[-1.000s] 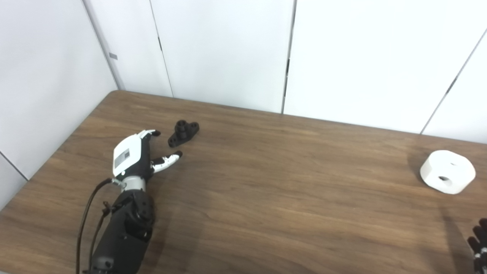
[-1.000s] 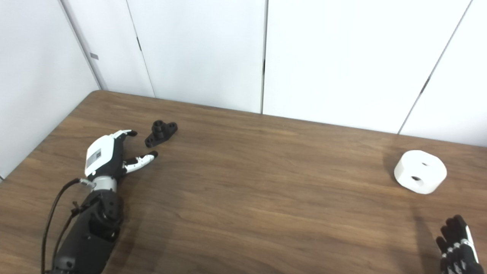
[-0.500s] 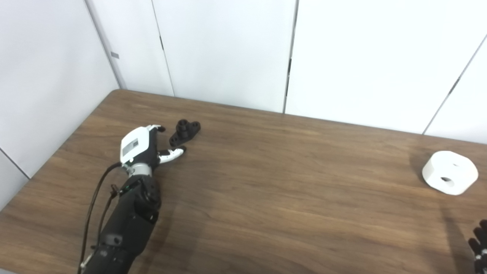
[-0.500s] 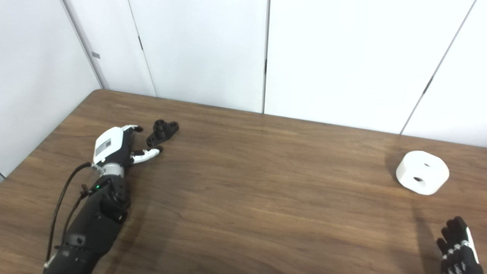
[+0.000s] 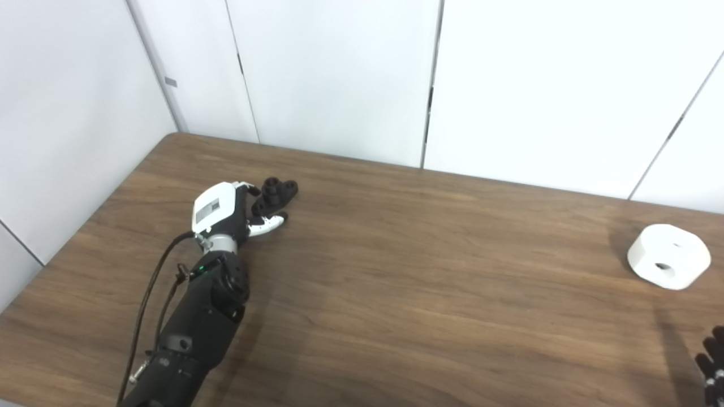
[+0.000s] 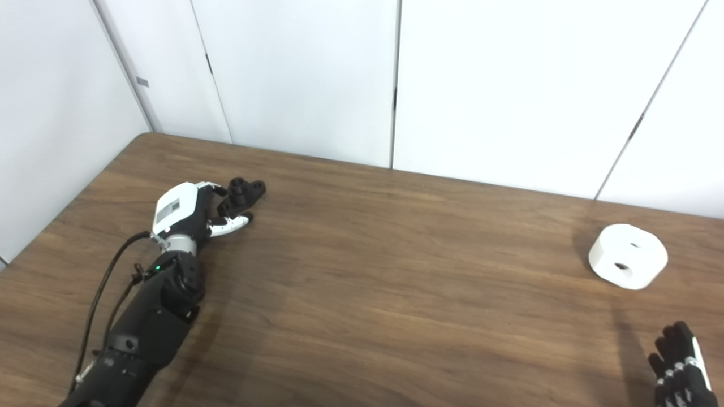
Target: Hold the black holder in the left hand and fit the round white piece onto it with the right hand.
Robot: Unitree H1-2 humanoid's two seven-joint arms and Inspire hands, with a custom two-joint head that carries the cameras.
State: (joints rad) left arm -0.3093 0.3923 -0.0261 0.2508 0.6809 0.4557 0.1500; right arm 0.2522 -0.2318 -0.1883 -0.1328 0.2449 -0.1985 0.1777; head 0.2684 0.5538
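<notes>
The black holder [image 5: 277, 194] lies on the wooden table [image 5: 396, 271] at the far left. My left hand [image 5: 226, 210] is open right beside it, fingers above its near end and thumb below, not closed on it. The round white piece [image 5: 668, 256] with two holes lies at the far right of the table. My right hand [image 6: 681, 373] shows only partly at the bottom right corner, well short of the white piece, with its fingers apart and nothing in it.
White wall panels [image 5: 339, 73] stand behind the table's back edge. The table's left edge runs diagonally past my left arm [image 5: 192, 328]. A black cable [image 5: 148, 294] hangs along that arm.
My left hand has moved forward and to the right until its fingers and thumb flank the black holder. The holder, the white piece and my right hand have stayed put.
</notes>
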